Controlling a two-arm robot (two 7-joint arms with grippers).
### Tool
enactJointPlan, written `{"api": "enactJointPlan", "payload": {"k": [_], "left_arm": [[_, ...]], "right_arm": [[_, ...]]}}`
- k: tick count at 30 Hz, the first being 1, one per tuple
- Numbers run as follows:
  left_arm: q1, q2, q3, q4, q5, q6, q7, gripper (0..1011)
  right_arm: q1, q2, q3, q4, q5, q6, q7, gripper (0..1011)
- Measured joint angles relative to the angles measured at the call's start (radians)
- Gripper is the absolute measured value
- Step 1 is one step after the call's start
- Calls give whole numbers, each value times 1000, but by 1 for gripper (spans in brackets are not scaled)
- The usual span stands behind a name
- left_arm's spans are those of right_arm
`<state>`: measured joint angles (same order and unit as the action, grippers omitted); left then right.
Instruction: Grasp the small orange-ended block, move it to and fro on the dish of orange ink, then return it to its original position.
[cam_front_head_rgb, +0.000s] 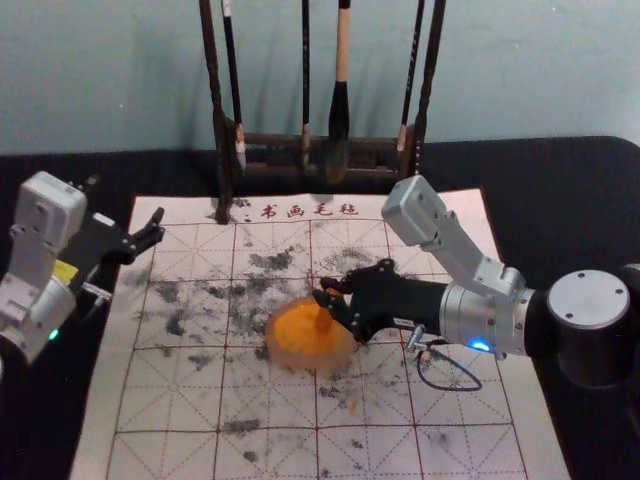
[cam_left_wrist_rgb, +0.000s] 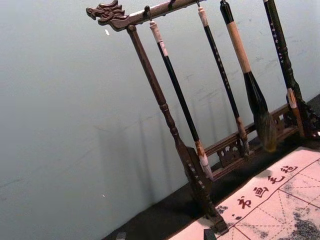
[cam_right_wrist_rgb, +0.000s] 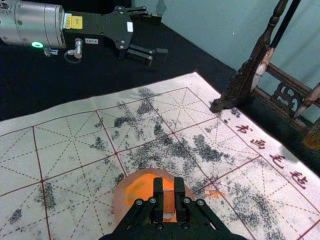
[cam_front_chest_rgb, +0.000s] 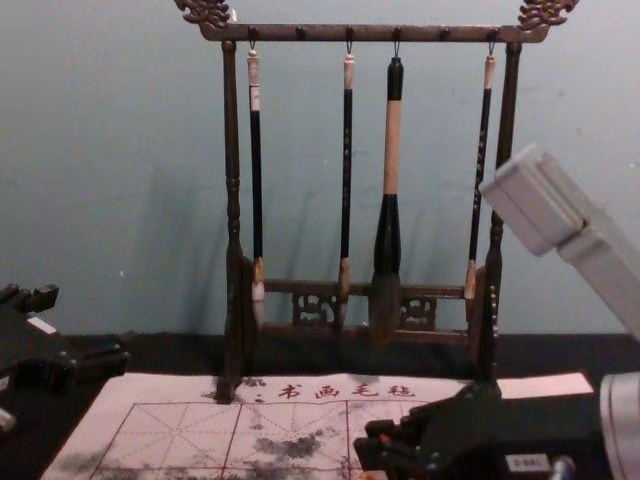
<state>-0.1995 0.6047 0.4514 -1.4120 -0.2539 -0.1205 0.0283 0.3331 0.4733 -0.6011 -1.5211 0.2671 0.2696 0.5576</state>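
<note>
Gridded mat (cam_front_head_rgb: 470, 450) lies nearest; brush rack (cam_front_chest_rgb: 320, 34) stands behind; left gripper (cam_front_head_rgb: 153, 227) hovers, spread, by the mat's left edge; over the orange ink dish (cam_front_head_rgb: 285, 348), right gripper (cam_front_head_rgb: 330, 302) pinches the small block (cam_right_wrist_rgb: 169, 201).

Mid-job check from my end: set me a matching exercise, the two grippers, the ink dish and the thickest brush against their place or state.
1. Left gripper
2. Right gripper
3. Dish
4. Thickest brush

A. Hangs from the rack
B. Open, by the mat's left edge
C. Contains orange ink
D. Shut on the block, over the dish

Pairs: 1-B, 2-D, 3-C, 4-A
</note>
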Motion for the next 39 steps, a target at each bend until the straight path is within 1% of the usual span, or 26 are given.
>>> {"api": "enactJointPlan", "payload": {"k": [12,20,29,39], "left_arm": [[0,0,0,0,0,0,0,1001],[0,0,0,0,0,0,0,1001],[0,0,0,0,0,0,0,1001],[0,0,0,0,0,0,0,1001]], "right_arm": [[-12,14,-2,-19,13,0,10,126],[-14,14,-11,-24,16,0,12,126],[-7,3,-22,-19,16,4,11,126],[9,-21,-36,-1,14,12,3,126]]}}
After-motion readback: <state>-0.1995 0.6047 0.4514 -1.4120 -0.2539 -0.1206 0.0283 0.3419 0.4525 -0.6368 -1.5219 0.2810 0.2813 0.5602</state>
